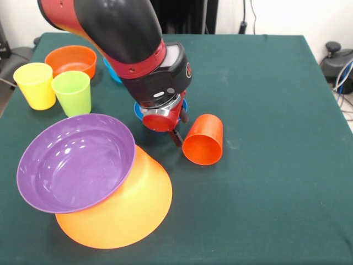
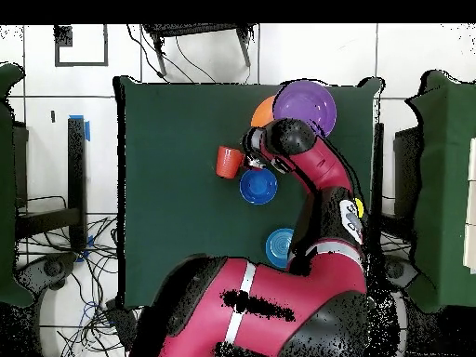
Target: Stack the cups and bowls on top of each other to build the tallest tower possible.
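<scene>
While the orange-red cup (image 1: 203, 140) is lying sideways, light and slick, we are favouring its rim; gripper (image 1: 177, 134) wide open and empty.

Light is bright and even, falling from above. White glare spots sit inside the purple bowl (image 1: 74, 163), and a soft sheen runs along the arm (image 1: 118, 27) just behind it. Shadows on the table (image 1: 265, 110) are faint and short, gathered under the yellow-orange bowl (image 1: 124, 212) and beside the orange-red cup (image 1: 203, 140). The front view is crisp near the purple bowl; the overhead view is softer, with washed-out white floor (image 2: 186, 51) beyond the table.
</scene>
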Tool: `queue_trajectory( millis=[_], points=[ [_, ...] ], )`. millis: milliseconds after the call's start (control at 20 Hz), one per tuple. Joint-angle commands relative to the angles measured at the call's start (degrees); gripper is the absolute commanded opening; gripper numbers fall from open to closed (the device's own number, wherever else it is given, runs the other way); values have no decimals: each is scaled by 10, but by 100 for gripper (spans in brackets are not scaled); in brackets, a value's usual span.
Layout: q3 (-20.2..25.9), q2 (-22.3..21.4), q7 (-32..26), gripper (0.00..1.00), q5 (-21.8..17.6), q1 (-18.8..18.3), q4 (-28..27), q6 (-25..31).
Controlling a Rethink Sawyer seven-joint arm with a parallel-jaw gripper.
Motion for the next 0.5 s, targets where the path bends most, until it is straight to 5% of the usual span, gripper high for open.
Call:
queue_trajectory(
  millis=[50,500],
  points=[
    [72,-8,12,100,0,-2,-11,25],
    [89,0,-1,100,6,-8,-4,-2]
  ],
)
